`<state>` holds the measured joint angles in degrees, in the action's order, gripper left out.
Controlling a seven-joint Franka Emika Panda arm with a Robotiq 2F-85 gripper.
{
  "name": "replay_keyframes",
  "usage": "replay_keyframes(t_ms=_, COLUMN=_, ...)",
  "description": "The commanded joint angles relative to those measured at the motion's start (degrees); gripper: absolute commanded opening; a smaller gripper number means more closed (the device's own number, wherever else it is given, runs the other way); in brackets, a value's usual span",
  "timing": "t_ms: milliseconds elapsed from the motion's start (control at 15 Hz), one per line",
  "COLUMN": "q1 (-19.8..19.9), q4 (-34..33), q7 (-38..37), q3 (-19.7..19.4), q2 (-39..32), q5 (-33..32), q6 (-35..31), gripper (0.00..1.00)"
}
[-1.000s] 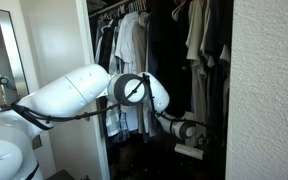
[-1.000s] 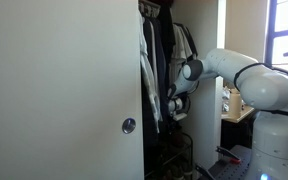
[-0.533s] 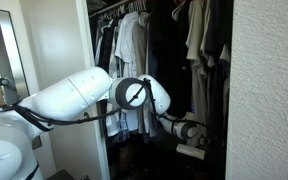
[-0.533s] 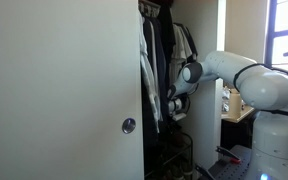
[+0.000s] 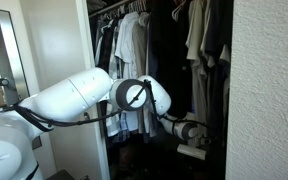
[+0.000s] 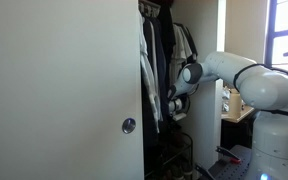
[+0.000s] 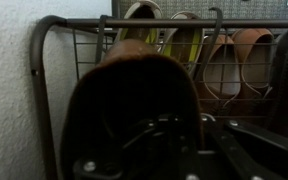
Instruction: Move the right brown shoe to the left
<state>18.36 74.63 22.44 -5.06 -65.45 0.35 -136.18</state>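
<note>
In the wrist view a brown shoe fills the lower middle, very close, with its dark opening facing me. My gripper is shut on the shoe's right rim, and its dark fingers lie in shadow below. The shoe is in front of a wire shoe rack. In both exterior views the arm reaches low into a closet. There my gripper is partly hidden by clothes, and the shoe does not show.
Behind the held shoe, tan shoes and a yellow-lined shoe stand on the rack. A white wall is close on the left. Hanging clothes and a closet door crowd the arm.
In an exterior view the arm's elbow has edged slightly to the right. Nothing else has visibly moved.
</note>
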Motion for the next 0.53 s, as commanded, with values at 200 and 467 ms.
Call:
replay_keyframes(t_ms=200, q1=-0.58, q4=4.27, q7=-2.65, q3=0.4, q2=4.26, q5=-0.89, q6=-0.25, gripper=0.06)
replay_keyframes(t_ms=467, q1=-1.21, q4=7.71, q7=-3.91, q3=0.96, q2=7.27, q5=-0.44, q6=-1.84, gripper=0.06)
